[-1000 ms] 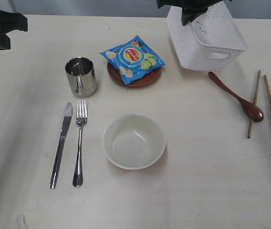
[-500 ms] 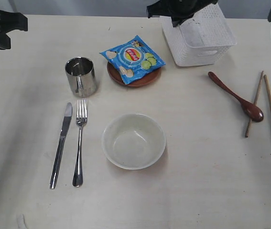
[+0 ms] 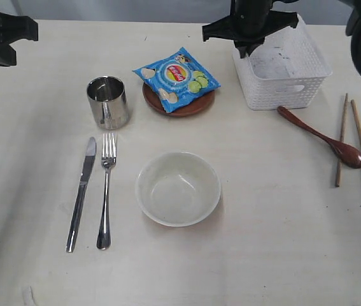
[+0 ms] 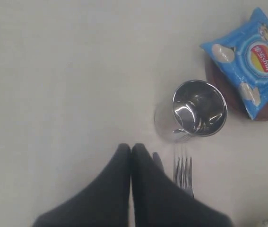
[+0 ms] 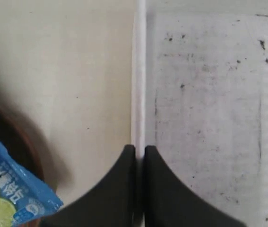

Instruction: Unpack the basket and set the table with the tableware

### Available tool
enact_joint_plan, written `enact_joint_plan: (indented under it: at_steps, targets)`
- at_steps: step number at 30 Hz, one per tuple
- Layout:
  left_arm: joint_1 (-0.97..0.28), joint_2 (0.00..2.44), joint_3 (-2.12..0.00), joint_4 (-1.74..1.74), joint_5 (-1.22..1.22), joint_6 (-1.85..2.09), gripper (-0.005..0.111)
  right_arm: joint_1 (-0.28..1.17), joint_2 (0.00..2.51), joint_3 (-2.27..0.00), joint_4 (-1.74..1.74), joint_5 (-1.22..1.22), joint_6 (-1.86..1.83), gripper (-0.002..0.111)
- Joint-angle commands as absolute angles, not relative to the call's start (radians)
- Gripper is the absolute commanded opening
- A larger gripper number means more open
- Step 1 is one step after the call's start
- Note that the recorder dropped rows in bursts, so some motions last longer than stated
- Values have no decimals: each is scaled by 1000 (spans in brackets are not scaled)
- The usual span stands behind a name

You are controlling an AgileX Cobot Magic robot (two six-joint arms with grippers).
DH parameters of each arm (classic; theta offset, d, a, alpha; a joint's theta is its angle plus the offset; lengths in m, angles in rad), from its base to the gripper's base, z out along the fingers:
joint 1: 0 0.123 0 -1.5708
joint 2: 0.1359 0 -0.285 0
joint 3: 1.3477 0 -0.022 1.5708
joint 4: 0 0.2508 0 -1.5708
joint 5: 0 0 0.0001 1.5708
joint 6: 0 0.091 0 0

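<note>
Now, the basket (image 3: 288, 92): upright at the upper right of the exterior view, empty, only dark specks on its floor. Pinched at its left-hand wall by the right end effector (image 5: 140, 150), one finger inside, one outside, closed narrow on the thin rim. Likely step: moving the empty basket clear of the place setting. Slide low and slow, without tilting. With a grip on one wall only, expect some swivel about that point. Mind the spoon (image 3: 323, 136), handle tip just beside the basket's front wall, touching or not hard to tell, and the two chopsticks (image 3: 340, 140) further right. Steer clear of the chip bag (image 3: 176, 78) lying on the small plate (image 3: 190, 107) to the left.

White plastic, rectangular, lattice sides with a handle slot; probably light and a little flexible, so no hard squeeze. Dark red-brown wood for the spoon, pale thin wood for the chopsticks, glossy blue foil for the bag, brown and round for the plate. Further out: shiny steel cup (image 3: 108, 102) at upper centre-left, steel knife (image 3: 81, 194) and fork (image 3: 106, 191) side by side below it, off-white round bowl (image 3: 177, 188) at centre. Pale, faintly grained worktop (image 3: 263, 242) underneath. Left end effector (image 4: 131, 149) closed on nothing, hanging high above bare worktop left of the cup.
</note>
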State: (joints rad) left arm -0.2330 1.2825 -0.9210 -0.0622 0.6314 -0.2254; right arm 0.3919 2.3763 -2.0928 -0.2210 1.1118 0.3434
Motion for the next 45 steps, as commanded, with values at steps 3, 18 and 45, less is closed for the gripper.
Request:
enact_joint_plan:
  at_steps: [3,18,45]
  targets:
    - [-233,1282,-915,-83,622,-206,0,391,2374,-2092,-175,1099,363,0]
    - [-233,1282,-915,-85,620,-206,0,391,2349,-2109,-164,1005,351,38]
    - [-245,1282,-914,-87,628,-199,0,300,1823,-1411,-288,1131,111,0]
